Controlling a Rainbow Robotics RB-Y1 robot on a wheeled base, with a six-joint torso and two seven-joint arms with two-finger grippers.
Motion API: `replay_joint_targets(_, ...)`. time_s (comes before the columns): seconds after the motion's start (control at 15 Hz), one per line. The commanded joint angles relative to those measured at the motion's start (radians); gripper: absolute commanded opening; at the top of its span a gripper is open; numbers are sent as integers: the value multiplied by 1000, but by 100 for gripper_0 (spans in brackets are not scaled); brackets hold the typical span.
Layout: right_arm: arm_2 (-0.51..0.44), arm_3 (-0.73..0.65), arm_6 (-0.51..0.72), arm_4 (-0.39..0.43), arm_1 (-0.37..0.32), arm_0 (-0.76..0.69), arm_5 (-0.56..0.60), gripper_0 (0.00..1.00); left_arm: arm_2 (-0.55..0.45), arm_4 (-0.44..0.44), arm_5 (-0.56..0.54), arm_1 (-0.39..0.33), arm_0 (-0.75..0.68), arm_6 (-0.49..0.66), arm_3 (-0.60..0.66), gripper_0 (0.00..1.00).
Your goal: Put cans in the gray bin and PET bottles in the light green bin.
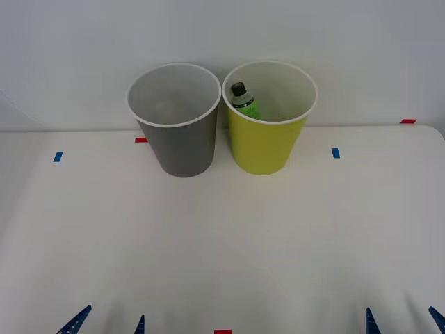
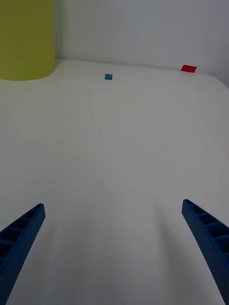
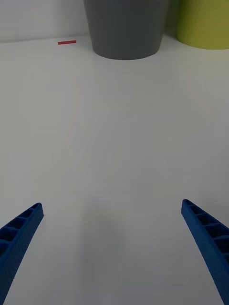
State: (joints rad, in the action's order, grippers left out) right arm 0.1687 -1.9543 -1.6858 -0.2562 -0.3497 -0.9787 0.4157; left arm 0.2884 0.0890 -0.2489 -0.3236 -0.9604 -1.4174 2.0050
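Note:
Two bins stand side by side at the back of the white table. The gray bin (image 1: pixel 177 132) (image 3: pixel 126 28) is on the left, its white inside showing nothing. To its right, the light green bin (image 1: pixel 268 129) (image 2: pixel 24 40) (image 3: pixel 205 24) holds a PET bottle (image 1: pixel 243 101) with green contents and a black cap, leaning against the bin's left inner wall. No cans are in view. My left gripper (image 1: pixel 108 323) (image 3: pixel 112 248) sits open at the front left edge. My right gripper (image 1: pixel 403 321) (image 2: pixel 112 248) is open at the front right, nothing between its fingers.
Small blue tape marks (image 1: pixel 58 156) (image 1: pixel 336 152) (image 2: pixel 109 76) and red tape marks (image 1: pixel 141 140) (image 1: pixel 408 121) (image 1: pixel 222 332) (image 2: pixel 189 68) (image 3: pixel 67 42) lie flat on the table. A pale wall rises just behind the bins.

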Motion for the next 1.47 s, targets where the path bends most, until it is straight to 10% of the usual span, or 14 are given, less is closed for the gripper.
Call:
replay_joint_targets(0.07, 0, 0, 0, 0, 0, 0, 0, 100, 0, 0, 0, 0, 0, 0, 0, 100)
replay_joint_targets(1.47, 0, 0, 0, 0, 0, 0, 0, 100, 0, 0, 0, 0, 0, 0, 0, 100)
